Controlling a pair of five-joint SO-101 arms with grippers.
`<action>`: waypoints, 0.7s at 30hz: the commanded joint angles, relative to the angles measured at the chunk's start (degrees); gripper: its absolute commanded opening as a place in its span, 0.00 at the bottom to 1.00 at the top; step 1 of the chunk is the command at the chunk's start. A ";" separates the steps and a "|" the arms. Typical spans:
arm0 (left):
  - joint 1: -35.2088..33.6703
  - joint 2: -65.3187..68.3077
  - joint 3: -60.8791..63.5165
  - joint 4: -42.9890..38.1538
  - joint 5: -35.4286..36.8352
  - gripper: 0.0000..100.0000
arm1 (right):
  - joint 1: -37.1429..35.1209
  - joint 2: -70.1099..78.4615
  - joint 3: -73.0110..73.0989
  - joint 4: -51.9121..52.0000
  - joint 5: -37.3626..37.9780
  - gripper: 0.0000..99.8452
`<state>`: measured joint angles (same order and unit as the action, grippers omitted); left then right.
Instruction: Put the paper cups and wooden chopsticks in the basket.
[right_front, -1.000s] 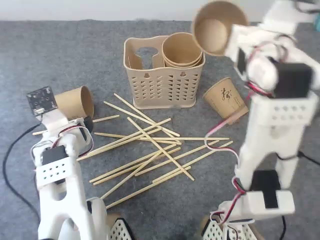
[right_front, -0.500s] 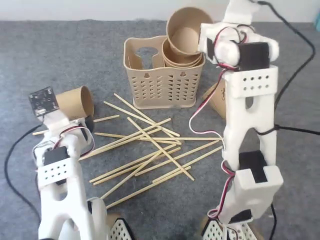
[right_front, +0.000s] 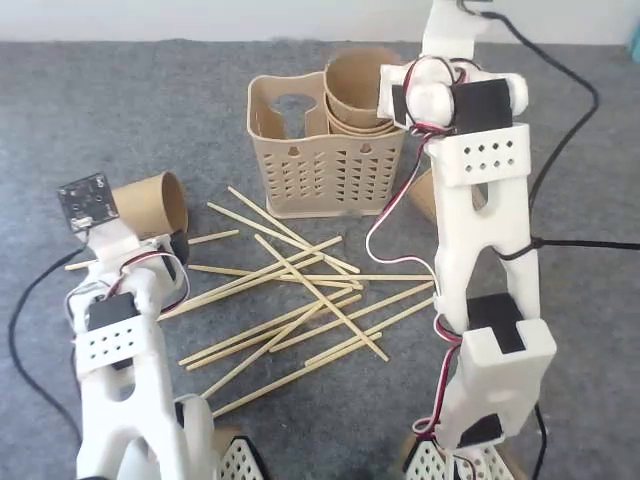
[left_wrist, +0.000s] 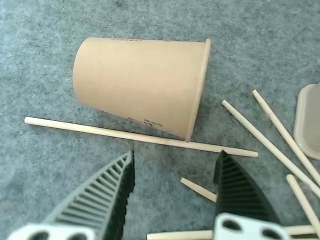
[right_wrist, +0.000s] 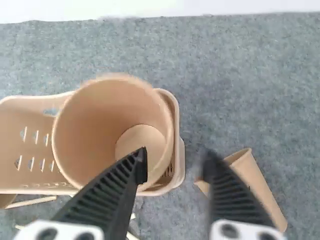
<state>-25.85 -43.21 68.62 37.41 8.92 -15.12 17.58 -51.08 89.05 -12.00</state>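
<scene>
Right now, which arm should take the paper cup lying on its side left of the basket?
Left. The left gripper hangs open right beside that lying cup. The right gripper is off over the basket, at the stacked cups, with scattered chopsticks in between.

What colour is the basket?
The basket is beige; high view shows it best.

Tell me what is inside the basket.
One compartment of the basket holds a stack of nested paper cups. The other compartment shows nothing in its upper part; the front wall hides its floor. The top cup covers the insides of those beneath.
</scene>
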 joint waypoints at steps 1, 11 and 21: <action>0.44 -1.85 -0.66 -1.41 -0.62 0.25 | -0.48 -5.23 -5.36 3.30 0.35 0.26; 2.90 -1.58 0.04 -4.57 -0.26 0.25 | 6.46 -19.47 -2.46 14.11 7.91 0.05; 3.16 -1.49 0.31 -9.76 -0.18 0.21 | 13.76 -38.55 43.16 7.96 16.97 0.02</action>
<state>-22.86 -43.21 69.23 29.58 8.92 -3.69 -12.13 -25.05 100.57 1.10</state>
